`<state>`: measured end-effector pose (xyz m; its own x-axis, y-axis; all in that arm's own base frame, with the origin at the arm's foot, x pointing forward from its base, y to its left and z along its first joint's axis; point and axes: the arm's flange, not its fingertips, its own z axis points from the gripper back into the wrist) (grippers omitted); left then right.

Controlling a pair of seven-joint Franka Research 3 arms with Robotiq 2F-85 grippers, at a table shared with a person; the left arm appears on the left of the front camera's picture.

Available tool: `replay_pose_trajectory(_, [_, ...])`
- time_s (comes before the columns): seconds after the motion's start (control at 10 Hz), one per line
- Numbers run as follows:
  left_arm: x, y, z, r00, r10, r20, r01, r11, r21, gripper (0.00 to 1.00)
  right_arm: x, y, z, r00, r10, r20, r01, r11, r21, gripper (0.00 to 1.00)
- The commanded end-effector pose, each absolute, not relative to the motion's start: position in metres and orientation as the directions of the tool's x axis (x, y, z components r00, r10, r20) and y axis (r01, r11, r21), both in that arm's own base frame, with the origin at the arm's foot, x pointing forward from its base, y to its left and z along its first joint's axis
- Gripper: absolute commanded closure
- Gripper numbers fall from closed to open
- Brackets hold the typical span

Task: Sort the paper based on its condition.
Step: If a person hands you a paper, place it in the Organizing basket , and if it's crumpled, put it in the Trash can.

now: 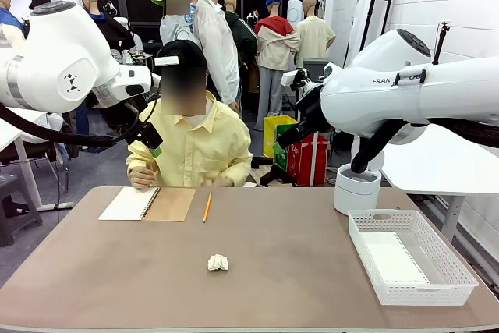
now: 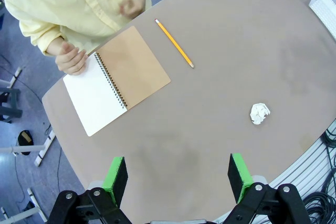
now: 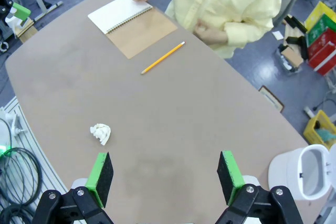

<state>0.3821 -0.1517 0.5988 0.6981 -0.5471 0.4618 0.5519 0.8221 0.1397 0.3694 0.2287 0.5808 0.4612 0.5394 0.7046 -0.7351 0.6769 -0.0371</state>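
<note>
From the front, both white arms are raised well above the brown table [image 1: 281,271], the left arm bent in from the left and the right arm from the right, in front of the seated person in a yellow shirt. A crumpled ball of paper [image 1: 218,262] lies near the table's middle, a flat sheet [image 1: 394,259] rests in the white basket [image 1: 437,286] at the right, and an open spiral notebook [image 1: 148,203] and a pencil [image 1: 207,207] lie on the far side. In the left wrist view, the left gripper [image 2: 178,174] hangs high over the table with its green pads wide apart and nothing between them; the person's hand [image 2: 71,59] rests at the notebook's corner. In the right wrist view, the right gripper [image 3: 165,178] likewise stands spread and empty above the table, and a white bin [image 3: 307,169] stands on the table near its edge.
</note>
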Motion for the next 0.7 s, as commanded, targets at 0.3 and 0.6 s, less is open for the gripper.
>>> replay_pose_trajectory(0.3, [0.383,-0.15,0.6,0.696,-0.548,0.464,0.554,0.821,0.14,0.0,0.385,0.29,0.566,0.367,0.734,0.571,-0.83,0.536,-0.156,0.0])
replay_pose_trajectory(0.6, [0.383,-0.15,0.6,0.696,-0.548,0.464,0.554,0.821,0.14,0.0,0.388,0.331,0.536,0.296,0.844,0.448,-0.884,0.42,-0.207,0.0])
